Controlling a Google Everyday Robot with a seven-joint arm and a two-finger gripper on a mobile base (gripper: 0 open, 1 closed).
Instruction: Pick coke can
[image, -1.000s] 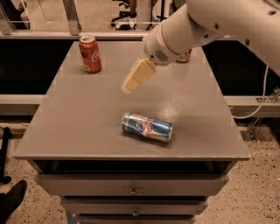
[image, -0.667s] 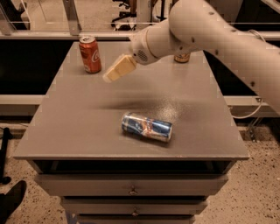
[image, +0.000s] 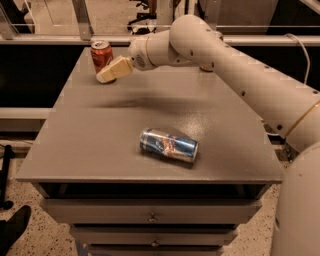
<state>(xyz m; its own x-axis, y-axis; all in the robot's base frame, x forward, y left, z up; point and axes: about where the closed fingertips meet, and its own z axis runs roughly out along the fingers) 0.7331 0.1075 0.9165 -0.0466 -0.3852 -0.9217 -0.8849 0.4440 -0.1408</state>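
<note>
The coke can (image: 100, 56) is red-orange with white lettering and a silver top. It stands upright near the far left corner of the grey table (image: 100, 140). My gripper (image: 111, 71) is at the end of the white arm that reaches in from the right. Its cream-coloured tip is right in front of the can's lower right side and overlaps it in view. I cannot tell whether it touches the can.
A blue-and-silver can (image: 168, 145) lies on its side near the table's front middle. A brownish can (image: 206, 66) is mostly hidden behind my arm at the far edge. Drawers sit below the tabletop. A dark shoe (image: 12, 227) shows at the lower left.
My gripper has moved left and toward the far edge, from the table's middle to just beside the coke can. Both visible cans have stayed in place.
</note>
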